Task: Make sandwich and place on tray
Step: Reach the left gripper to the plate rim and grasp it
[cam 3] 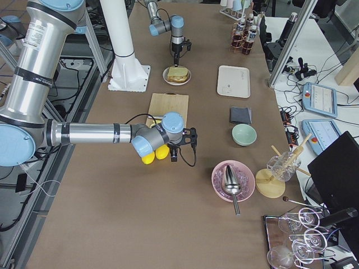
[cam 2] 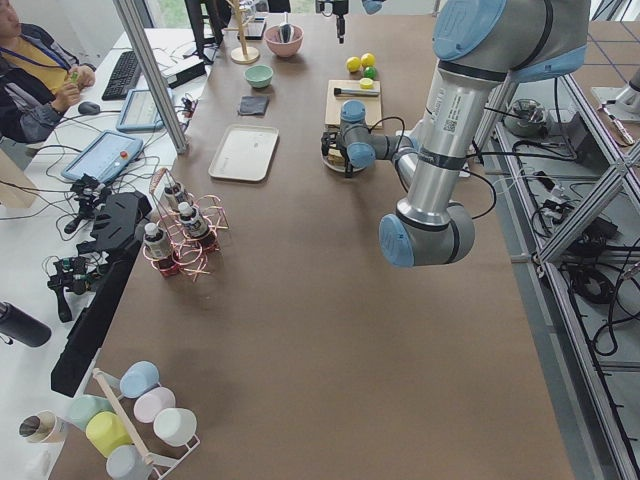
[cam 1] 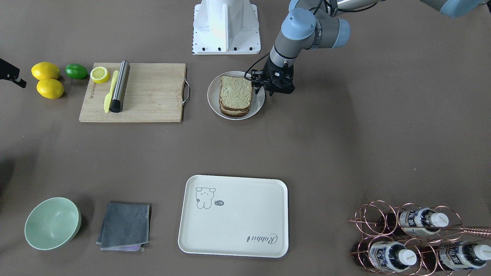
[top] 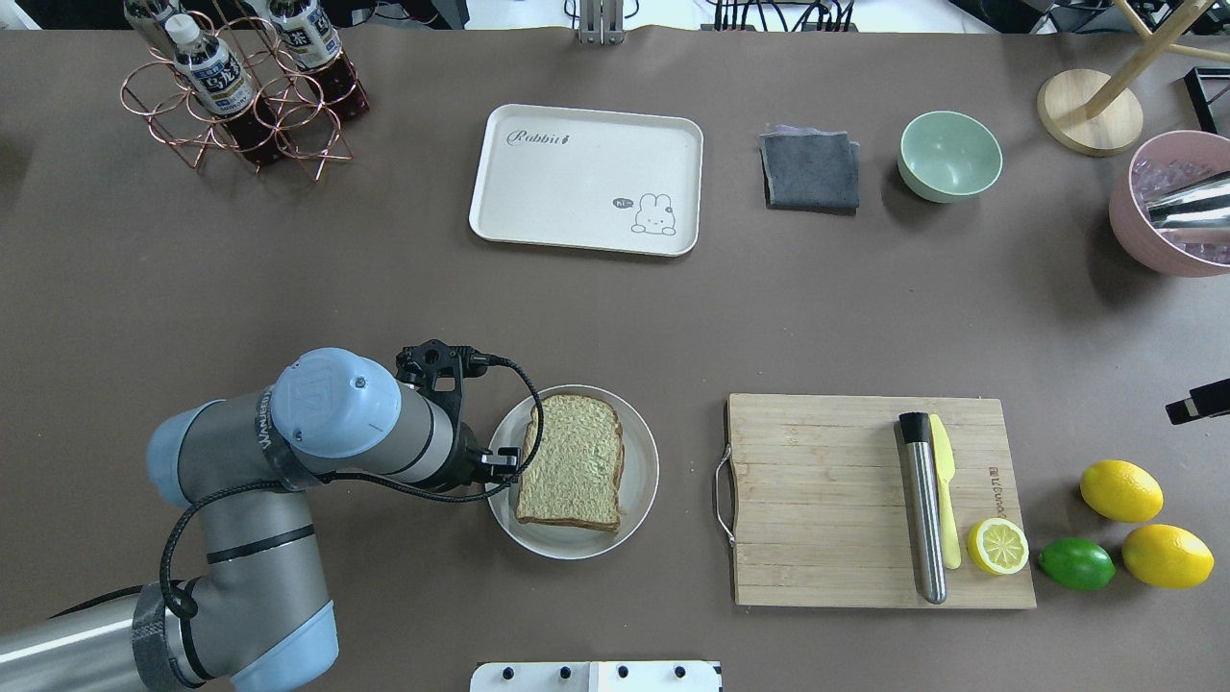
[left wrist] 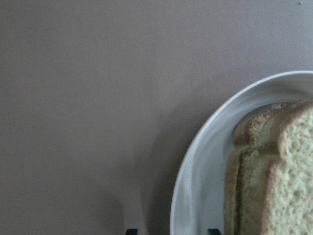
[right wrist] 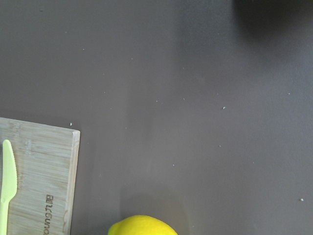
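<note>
Two square slices of pale, brown-crusted bread are lying stacked as the sandwich (cam 1: 235, 96) on a round white plate (cam 1: 213, 100), near the robot at the middle of the brown desk (cam 1: 345, 153). Any filling is too hidden to make out. The left gripper (cam 1: 274, 83) is hanging low at the plate's left rim. In the left wrist view its jaws are standing released, one dark tip on each side of that rim, grasping nothing.

The stack looks assembled, so the step in hand is probably the pick-up. The next move is calling for either a pinch on the rim or a short shift right onto the bread, then a lift and a carry to the far side. The cream-white rounded-rectangle tray (cam 1: 238, 214) with the rabbit drawing is waiting there, well apart from the plate and holding nothing.

Plenty of bare desk is lying between plate and tray. The wooden cutting board (cam 1: 153, 92) is sitting to the plate's right, apart from it, and the copper wire bottle rack (cam 1: 414, 237) is standing far left of the tray, so a straight path looks open. The thin, raised rim is the edge to watch, since bread could slide if the plate tilts.

The right gripper (top: 1196, 401) is hovering at the right end near the lemons; whether its jaws are released or clenched I cannot tell.
</note>
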Robot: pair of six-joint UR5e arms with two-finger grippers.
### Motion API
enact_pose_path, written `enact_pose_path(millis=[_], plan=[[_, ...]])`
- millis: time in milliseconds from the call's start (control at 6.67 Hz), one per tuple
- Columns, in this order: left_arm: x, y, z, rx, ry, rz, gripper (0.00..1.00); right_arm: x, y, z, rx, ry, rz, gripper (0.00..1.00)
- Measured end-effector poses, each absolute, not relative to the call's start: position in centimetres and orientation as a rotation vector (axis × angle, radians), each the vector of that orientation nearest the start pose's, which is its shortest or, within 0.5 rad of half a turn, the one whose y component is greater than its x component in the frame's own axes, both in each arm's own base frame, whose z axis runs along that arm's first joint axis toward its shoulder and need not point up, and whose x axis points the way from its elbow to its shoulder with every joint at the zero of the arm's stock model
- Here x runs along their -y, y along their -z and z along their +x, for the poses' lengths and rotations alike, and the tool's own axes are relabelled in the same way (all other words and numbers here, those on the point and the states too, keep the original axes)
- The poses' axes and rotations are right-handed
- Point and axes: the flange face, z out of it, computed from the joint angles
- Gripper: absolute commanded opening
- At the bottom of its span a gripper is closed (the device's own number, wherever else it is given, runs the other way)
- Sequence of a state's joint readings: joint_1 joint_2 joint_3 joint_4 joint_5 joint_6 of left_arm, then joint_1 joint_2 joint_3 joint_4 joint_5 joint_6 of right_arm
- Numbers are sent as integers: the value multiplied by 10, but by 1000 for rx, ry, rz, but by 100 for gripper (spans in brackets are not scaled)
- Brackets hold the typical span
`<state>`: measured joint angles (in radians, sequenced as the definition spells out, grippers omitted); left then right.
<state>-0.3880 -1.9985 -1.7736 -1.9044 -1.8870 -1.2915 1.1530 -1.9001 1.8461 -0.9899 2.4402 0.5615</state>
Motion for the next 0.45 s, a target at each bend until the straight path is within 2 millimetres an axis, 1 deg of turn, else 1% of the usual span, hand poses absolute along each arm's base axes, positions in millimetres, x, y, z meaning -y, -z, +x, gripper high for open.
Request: enact_pose_path(millis=[150, 300, 450], plan=[[332, -292, 543, -994, -53, 36, 40, 364, -591, -98, 985, 96, 34, 100], [332, -293, 544, -993, -54, 35, 24, 363, -590, -97, 993, 95, 31, 100], [331, -293, 546, -993, -55, 34, 4, 363, -589, -96, 998, 94, 30, 100]])
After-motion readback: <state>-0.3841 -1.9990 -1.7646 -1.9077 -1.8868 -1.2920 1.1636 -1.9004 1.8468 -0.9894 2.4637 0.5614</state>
